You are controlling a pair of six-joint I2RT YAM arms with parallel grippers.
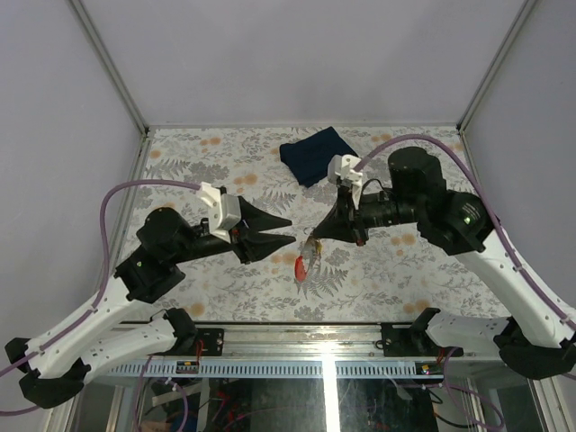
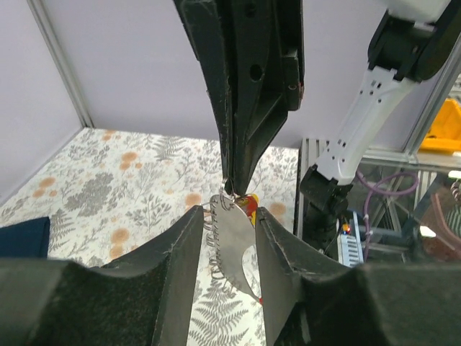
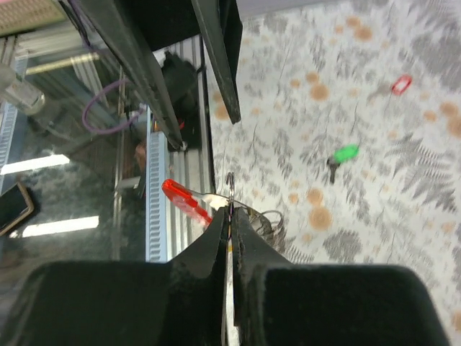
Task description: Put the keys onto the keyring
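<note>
Above the middle of the flower-patterned bench (image 1: 207, 153), the two arms meet tip to tip. The right gripper (image 1: 316, 236) points down and to the left, and its own wrist view shows its jaws pressed together on the thin silvery loop of the keyring (image 1: 311, 255), held clear of the surface. The red tag (image 3: 184, 202) hangs from the loop just beside the fingertips. The left gripper (image 1: 292, 229) faces it with jaws apart. In the left wrist view a silvery part of the ring shows in the gap between its fingers (image 2: 180, 267), though whether they touch it cannot be told. A yellow-orange key (image 2: 250, 202) shows right beside the right fingertips, too blurred to tell how it sits on the loop. The green key (image 3: 344, 153) lies flat on the bench, well apart from the ring, with a small red piece (image 3: 401, 84) farther off. A folded dark blue cloth (image 1: 315, 155) rests near the far edge.
</note>
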